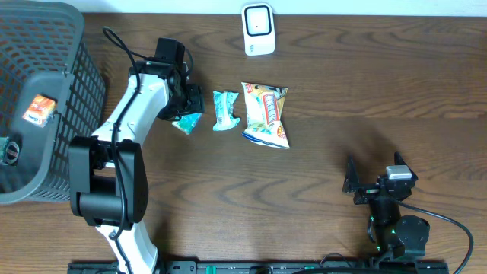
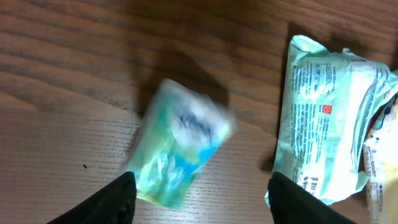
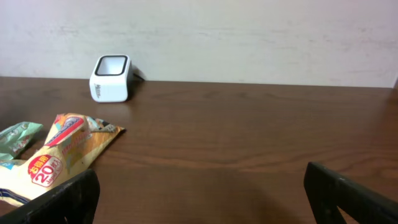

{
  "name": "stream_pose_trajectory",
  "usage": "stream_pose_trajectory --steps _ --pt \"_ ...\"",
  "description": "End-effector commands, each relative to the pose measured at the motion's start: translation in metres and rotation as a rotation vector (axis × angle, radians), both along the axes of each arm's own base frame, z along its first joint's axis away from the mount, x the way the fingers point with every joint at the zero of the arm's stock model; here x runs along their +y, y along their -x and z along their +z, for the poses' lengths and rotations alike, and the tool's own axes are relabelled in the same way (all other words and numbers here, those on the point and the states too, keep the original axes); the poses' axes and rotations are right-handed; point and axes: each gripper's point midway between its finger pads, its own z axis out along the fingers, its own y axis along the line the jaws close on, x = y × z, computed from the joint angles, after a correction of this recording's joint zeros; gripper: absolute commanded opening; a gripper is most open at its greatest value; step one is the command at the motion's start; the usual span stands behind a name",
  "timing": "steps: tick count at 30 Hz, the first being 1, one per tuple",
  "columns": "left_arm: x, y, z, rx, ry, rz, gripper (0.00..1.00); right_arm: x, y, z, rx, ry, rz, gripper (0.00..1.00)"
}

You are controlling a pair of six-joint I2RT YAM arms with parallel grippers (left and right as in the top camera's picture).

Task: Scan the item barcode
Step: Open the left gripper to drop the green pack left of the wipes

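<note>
My left claw hangs open over a small teal packet. Its 2 dark fingers are spread wider than the packet, so nothing is gripped. The packet lies on the table, left of the middle. It is blurred in the wrist view, so I cannot find a barcode on it. Just to its right lie a second teal packet and then an orange snack bag, the 3 making a short, close row. The white scanner stands at the far edge of the table, beyond the row, its dark window tilted upward. I judge an item must be carried there with its barcode turned toward that window. A dark mesh basket sits at the far left corner with a few goods inside. My right claw rests wide open and empty near the near right corner, facing the scanner. My guess is that the packet stays on the table and my left claw goes to the basket next.
</note>
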Motion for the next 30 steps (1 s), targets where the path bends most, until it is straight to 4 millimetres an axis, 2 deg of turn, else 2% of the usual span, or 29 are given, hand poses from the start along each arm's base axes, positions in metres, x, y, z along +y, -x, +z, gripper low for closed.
stream_pose_trajectory --steps 1,4,9,11,12,13,16,19,22,25,30 --pt "-0.003 -0.003 0.009 -0.016 0.014 -0.005 0.73 -0.001 0.000 -0.001 0.000 0.012 -0.006 0.99" --pt "-0.004 -0.011 0.036 -0.085 0.023 -0.006 0.74 -0.001 0.000 -0.001 0.000 0.011 -0.006 0.99" --pt "-0.004 -0.026 0.112 -0.293 0.048 -0.004 0.83 -0.001 0.000 -0.001 0.000 0.011 -0.006 0.99" --pt "-0.003 -0.031 0.155 -0.429 0.064 0.000 0.86 -0.001 0.000 -0.001 0.000 0.011 -0.006 0.99" --pt "-0.002 -0.032 0.168 -0.470 0.069 0.002 0.88 -0.001 0.000 -0.001 0.000 0.011 -0.006 0.99" --pt "0.003 -0.033 0.199 -0.569 0.079 0.012 0.91 -0.001 0.000 -0.001 0.000 0.011 -0.006 0.99" --pt "0.019 -0.031 0.251 -0.730 0.084 0.045 0.98 -0.001 0.000 -0.001 0.000 0.011 -0.006 0.99" --pt "0.046 -0.028 0.288 -0.848 0.067 0.102 1.00 -0.001 0.000 -0.001 0.000 0.011 -0.006 0.99" --pt "0.085 -0.023 0.309 -0.916 0.031 0.185 1.00 -0.001 0.000 -0.001 0.000 0.011 -0.006 0.99" --pt "0.134 -0.015 0.317 -0.940 -0.022 0.291 0.99 -0.001 0.000 -0.001 0.000 0.011 -0.006 0.99" --pt "0.221 0.007 0.318 -0.942 -0.108 0.497 0.99 -0.001 0.000 -0.001 0.000 0.011 -0.006 0.99"
